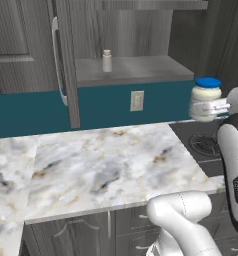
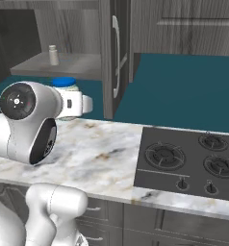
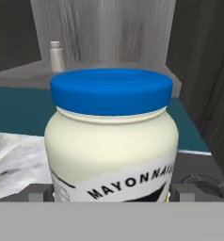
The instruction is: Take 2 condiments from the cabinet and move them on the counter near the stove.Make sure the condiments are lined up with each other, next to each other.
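Observation:
A squat cream-white mayonnaise jar (image 1: 206,92) (image 2: 66,87) (image 3: 111,136) with a blue lid hangs in the air beside the cabinet shelf, over the counter's end by the stove. My gripper (image 1: 207,107) (image 2: 73,104) (image 3: 111,192) is shut on its lower body, one fingertip on each side. The slim pale grey shaker (image 1: 107,60) (image 2: 53,55) (image 3: 57,56) stands upright on the inner shelf (image 1: 136,71) of the open dark grey cabinet (image 1: 66,60) (image 2: 107,53). The white marble counter (image 1: 106,165) (image 2: 95,149) lies below. The black stove (image 1: 205,146) (image 2: 188,161) sits to the right of it.
The cabinet door stands open edge-on with its long silver handle (image 1: 56,60) (image 2: 117,55), between the shelf and the left counter. A wall outlet (image 1: 136,100) sits on the teal backsplash. Grey drawers (image 1: 91,232) run under the counter.

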